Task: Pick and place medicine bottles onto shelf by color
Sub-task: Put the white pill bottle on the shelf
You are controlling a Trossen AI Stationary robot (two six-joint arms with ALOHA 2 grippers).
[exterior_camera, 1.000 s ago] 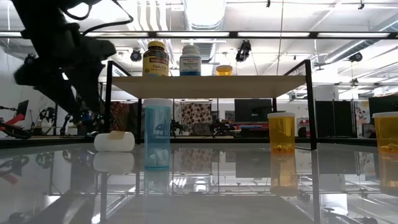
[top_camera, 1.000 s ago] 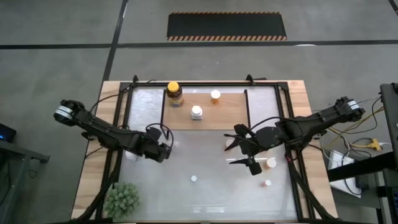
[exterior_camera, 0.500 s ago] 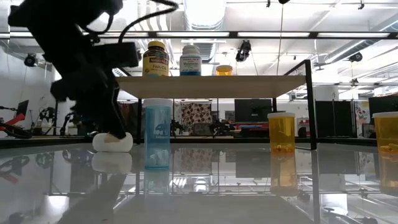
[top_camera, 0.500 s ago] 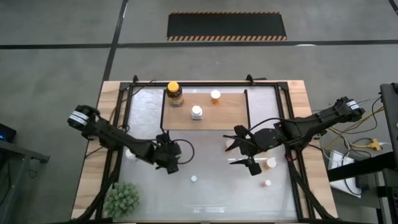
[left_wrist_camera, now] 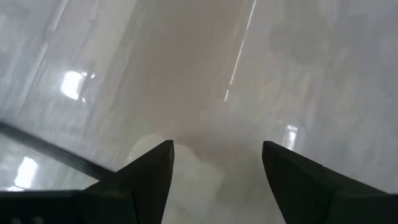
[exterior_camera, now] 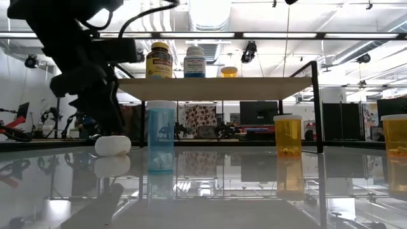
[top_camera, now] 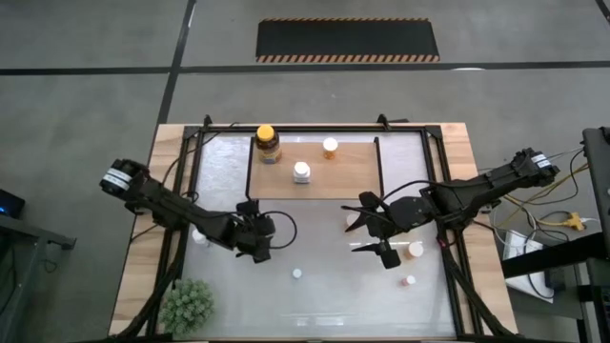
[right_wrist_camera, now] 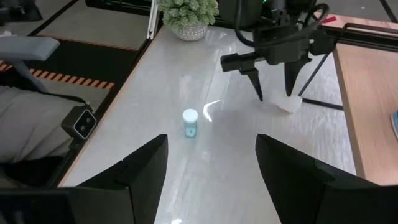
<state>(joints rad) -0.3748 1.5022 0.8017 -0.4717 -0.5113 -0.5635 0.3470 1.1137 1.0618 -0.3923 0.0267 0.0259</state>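
The left gripper (top_camera: 264, 238) hangs over the table (top_camera: 324, 295) in front of the shelf (top_camera: 353, 176), fingers (right_wrist_camera: 256, 84) spread — a bottle lying on its side (right_wrist_camera: 286, 102) sits between and just under them, and a small upright bottle (right_wrist_camera: 189, 123) stands well apart. The right gripper (top_camera: 367, 233) waits with fingers spread; two bottles (top_camera: 415, 251) stand just beside it. On the shelf stand three bottles — jar (top_camera: 268, 144), middle one (top_camera: 301, 172), far one (top_camera: 330, 147).
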